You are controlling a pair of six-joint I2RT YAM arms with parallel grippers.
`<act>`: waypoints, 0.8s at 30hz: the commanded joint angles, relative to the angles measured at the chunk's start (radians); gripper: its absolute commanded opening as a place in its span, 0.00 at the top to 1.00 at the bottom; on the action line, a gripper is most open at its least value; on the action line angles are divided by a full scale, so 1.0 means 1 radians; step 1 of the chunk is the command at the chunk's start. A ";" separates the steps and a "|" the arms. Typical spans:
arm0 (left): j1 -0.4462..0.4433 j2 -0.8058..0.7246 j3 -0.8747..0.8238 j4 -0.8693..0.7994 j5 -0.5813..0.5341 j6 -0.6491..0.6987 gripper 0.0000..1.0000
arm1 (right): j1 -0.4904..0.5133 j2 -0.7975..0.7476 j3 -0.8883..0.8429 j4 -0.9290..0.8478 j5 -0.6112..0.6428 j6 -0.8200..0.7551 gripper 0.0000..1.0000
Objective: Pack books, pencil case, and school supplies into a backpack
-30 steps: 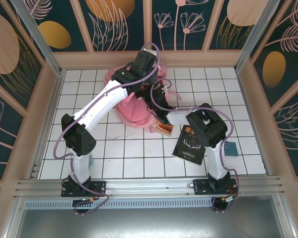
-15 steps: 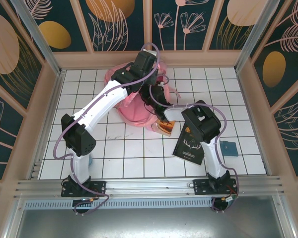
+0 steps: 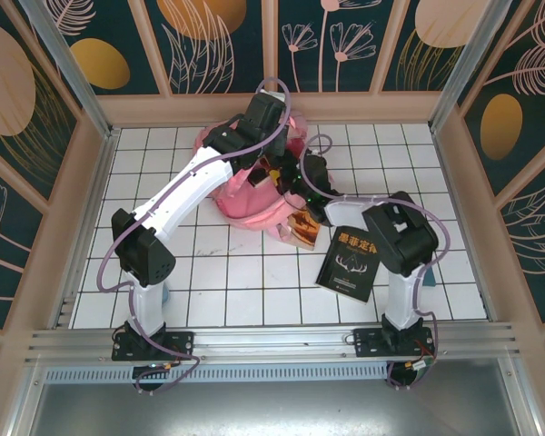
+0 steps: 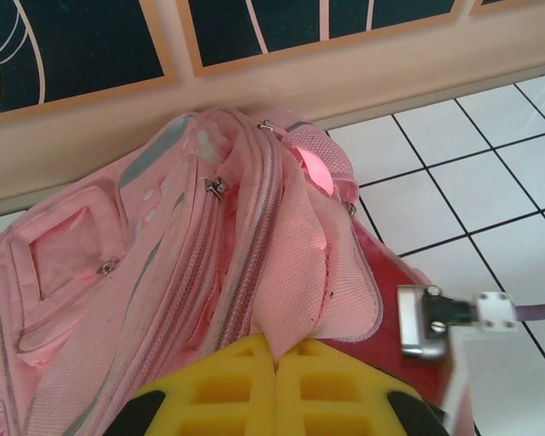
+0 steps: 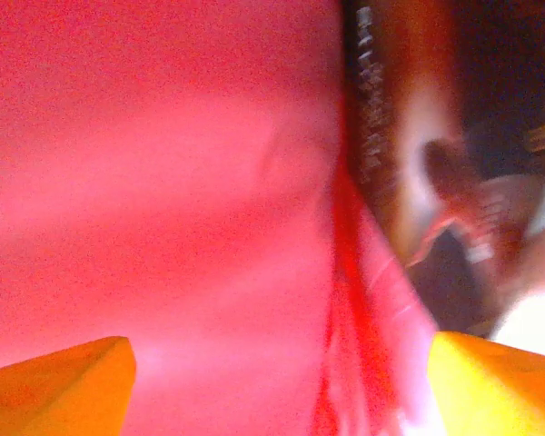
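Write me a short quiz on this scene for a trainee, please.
1. Which stands open, the left pincer or the right pincer?
2. Where does the dark book with white lettering lie? A, upright against the back wall. B, flat on the tiled table. C, clamped between two fingers.
3. True or false: the left pincer is shut at the fabric of the pink backpack.
Key: 1, the right one. 2, B. 3, true.
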 commanded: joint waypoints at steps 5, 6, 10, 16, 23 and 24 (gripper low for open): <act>0.042 -0.076 0.001 0.095 -0.051 -0.025 1.00 | -0.096 -0.264 -0.164 -0.159 -0.145 -0.052 0.22; 0.046 -0.085 -0.016 0.096 -0.058 -0.023 1.00 | -0.110 -0.311 -0.200 -0.197 -0.147 -0.077 0.23; 0.060 -0.146 -0.136 0.113 -0.105 -0.029 1.00 | -0.143 -0.487 -0.288 -0.337 -0.117 -0.189 0.23; 0.067 -0.306 -0.365 0.123 -0.236 -0.051 1.00 | -0.213 -0.604 -0.278 -0.804 0.074 -0.449 0.21; 0.067 -0.392 -0.529 0.087 -0.134 -0.105 0.71 | -0.288 -0.592 -0.287 -1.042 0.193 -0.591 0.19; 0.066 -0.389 -0.536 0.089 -0.091 -0.114 0.57 | -0.301 -0.595 -0.289 -1.060 0.202 -0.600 0.19</act>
